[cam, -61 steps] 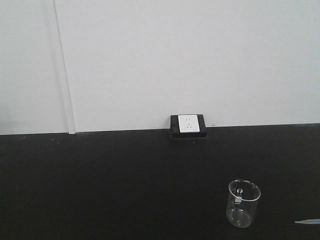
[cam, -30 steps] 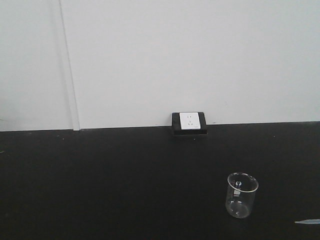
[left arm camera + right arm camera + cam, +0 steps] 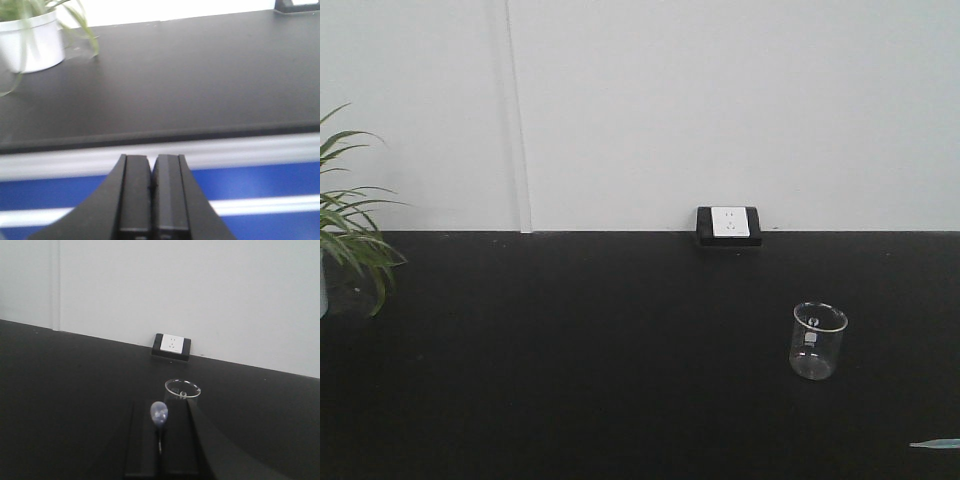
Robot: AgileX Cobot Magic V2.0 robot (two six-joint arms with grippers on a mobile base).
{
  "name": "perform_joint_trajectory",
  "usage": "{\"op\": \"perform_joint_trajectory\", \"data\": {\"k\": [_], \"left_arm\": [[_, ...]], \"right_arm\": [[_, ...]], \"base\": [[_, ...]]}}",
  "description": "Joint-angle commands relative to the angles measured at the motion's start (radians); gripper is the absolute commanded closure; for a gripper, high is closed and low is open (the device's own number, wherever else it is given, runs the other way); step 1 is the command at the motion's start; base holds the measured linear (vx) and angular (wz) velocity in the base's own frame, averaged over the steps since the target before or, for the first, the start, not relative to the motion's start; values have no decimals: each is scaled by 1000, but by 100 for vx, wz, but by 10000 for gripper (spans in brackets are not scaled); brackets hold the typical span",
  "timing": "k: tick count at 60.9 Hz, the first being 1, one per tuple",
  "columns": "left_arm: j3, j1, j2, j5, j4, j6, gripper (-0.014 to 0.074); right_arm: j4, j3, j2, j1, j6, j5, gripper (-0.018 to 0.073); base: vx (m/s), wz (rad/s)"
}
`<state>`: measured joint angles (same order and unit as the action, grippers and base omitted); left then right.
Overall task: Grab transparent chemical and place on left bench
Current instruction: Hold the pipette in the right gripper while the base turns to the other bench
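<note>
My right claw (image 3: 160, 426) is closed on the transparent chemical (image 3: 159, 413). Its wrist camera shows the pale bulb standing up between the two dark fingers and the stem pinched below it. A glass beaker (image 3: 182, 389) stands on the black bench (image 3: 60, 390) just beyond the claw tips, and a white wall socket (image 3: 171, 344) sits farther ahead against the wall. The front camera shows neither claw. It catches only a pale bluish sliver of the transparent chemical (image 3: 935, 443) at its lower right edge, with the beaker (image 3: 818, 341) and a leafy plant (image 3: 345, 250) well apart on the bench. Only the left wrist camera shows my left claw (image 3: 151, 165), its fingers pressed together on nothing, short of the bench edge above a blue panel (image 3: 260, 182) with white stripes. The plant's white pot (image 3: 32, 40) stands ahead and to its left. The beaker carries a printed mark (image 3: 810, 338) too small to read.
</note>
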<state>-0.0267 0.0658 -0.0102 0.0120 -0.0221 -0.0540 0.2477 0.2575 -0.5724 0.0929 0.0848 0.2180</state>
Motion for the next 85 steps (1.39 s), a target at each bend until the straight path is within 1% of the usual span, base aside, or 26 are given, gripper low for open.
{"op": "perform_joint_trajectory", "data": {"k": [1, 54, 68, 85], "left_arm": [[-16, 2, -19, -78, -1, 8, 600], [-16, 2, -19, -78, -1, 8, 600], [-16, 2, -19, -78, -1, 8, 600], [-16, 2, -19, -78, -1, 8, 600]], "right_arm": [[2, 29, 1, -5, -6, 79, 567], [2, 29, 1, -5, -6, 78, 567], [2, 29, 1, -5, -6, 78, 567], [2, 29, 1, -5, -6, 78, 567]], "base": [[-38, 18], [-40, 11], [-28, 47], [-19, 81]]}}
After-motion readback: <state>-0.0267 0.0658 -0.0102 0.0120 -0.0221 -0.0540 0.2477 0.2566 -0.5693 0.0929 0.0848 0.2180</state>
